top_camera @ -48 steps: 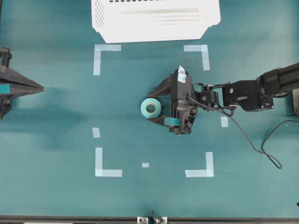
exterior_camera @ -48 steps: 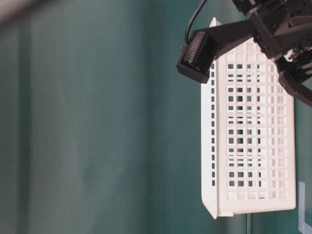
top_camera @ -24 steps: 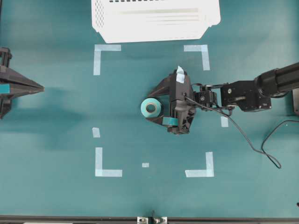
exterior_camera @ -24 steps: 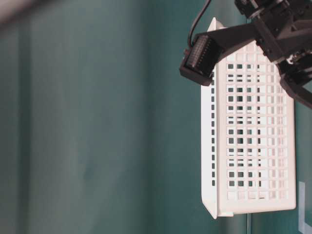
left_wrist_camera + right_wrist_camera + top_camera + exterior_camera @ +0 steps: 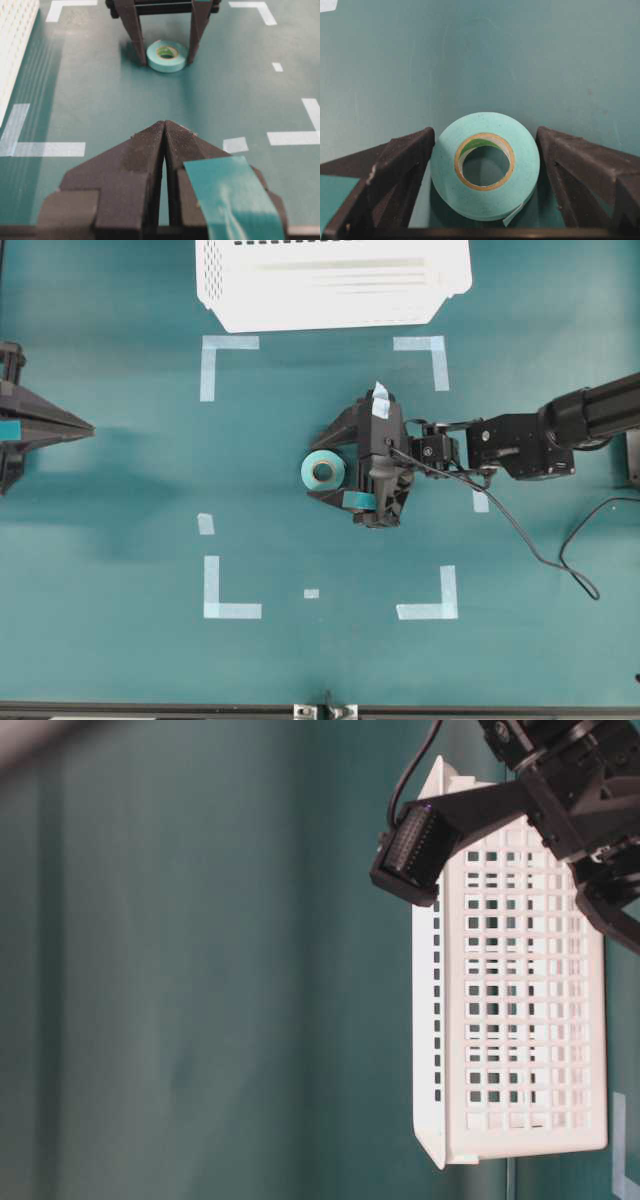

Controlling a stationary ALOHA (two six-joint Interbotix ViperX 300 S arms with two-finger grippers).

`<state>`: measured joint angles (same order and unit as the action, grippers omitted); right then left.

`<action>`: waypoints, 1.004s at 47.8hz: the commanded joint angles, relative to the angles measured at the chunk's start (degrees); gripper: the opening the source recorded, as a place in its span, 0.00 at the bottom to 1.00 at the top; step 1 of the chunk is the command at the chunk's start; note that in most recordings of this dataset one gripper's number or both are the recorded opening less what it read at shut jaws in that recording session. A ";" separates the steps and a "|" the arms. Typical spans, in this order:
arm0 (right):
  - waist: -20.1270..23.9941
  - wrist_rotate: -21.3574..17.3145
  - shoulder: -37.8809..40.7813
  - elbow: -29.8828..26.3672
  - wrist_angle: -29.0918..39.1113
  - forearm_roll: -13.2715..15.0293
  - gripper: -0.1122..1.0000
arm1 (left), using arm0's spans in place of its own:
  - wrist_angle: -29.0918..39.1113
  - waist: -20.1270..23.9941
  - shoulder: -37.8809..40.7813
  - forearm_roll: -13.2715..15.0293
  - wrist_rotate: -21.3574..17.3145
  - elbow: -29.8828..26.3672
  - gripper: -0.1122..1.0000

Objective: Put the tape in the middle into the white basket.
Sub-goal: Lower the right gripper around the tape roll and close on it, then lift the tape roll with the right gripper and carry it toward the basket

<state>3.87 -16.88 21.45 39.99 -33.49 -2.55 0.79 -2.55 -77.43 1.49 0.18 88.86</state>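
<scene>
Spread wide, the jaws of the black right gripper [image 5: 328, 471] straddle the small round turquoise tape roll [image 5: 323, 471] lying flat mid-table, so the grasp step is in hand; next they must close, then carry it to the large white perforated plastic basket [image 5: 330, 285].

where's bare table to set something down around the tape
Bare mat lies between the left gripper and the tape, and below the tape toward the bottom corner marks. A clear strip also runs between the top marks and the basket. It is crowded right at the tape, where the open right gripper straddles it.
</scene>
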 commanded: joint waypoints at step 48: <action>0.26 -0.09 -12.83 -0.62 11.25 0.35 0.69 | -0.53 -0.18 0.44 0.09 0.09 -0.70 0.00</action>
<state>3.96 -17.05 11.43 39.90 -22.59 -2.37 0.70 -2.55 -77.43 1.49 0.18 88.86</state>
